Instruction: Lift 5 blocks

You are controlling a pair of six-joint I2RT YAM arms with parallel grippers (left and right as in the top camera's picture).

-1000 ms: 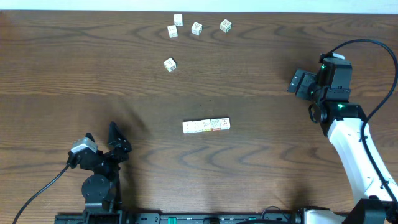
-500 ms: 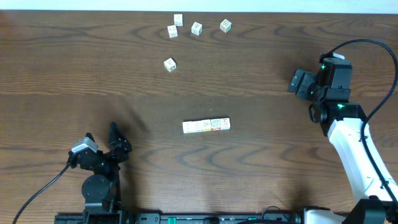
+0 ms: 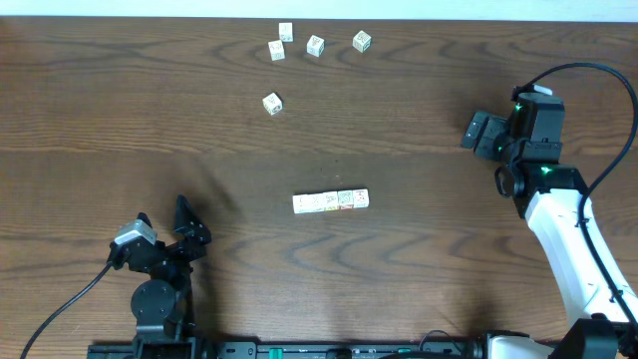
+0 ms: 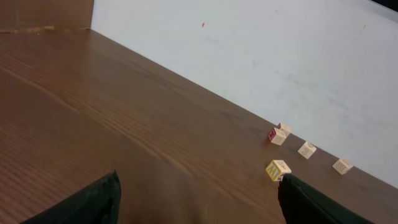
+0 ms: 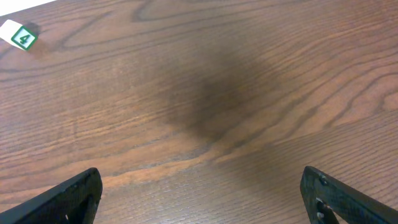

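The black, two-fingered left end effector [image 3: 161,213] sits low by the near-left corner of the dark brown wood-grain table [image 3: 120,130]. Its fingers are spread wide apart, gripping and touching nothing. From its own wrist, the left end effector [image 4: 200,180] frames wood, small blocks and a white wall. The right end effector [image 3: 477,134], on a white arm with black joints, hovers by the right edge. It too is spread wide and empty, and from its own wrist the right end effector [image 5: 202,177] has only wood grain between its fingers.

At the table's middle lies a short row of cream-white printed cubes [image 3: 331,201], touching side by side. How many it holds is too small to tell.

Farther on lie five loose blocks [image 3: 315,45], small cream-white wooden cubes with printed coloured faces. One lone block [image 3: 272,103] sits short of the far edge and shows a yellow face [image 4: 278,170]. The other four are strung along the far edge, one bearing a red mark [image 4: 277,135] and one a green numeral [image 5: 18,36]. All are well apart from both end effectors.
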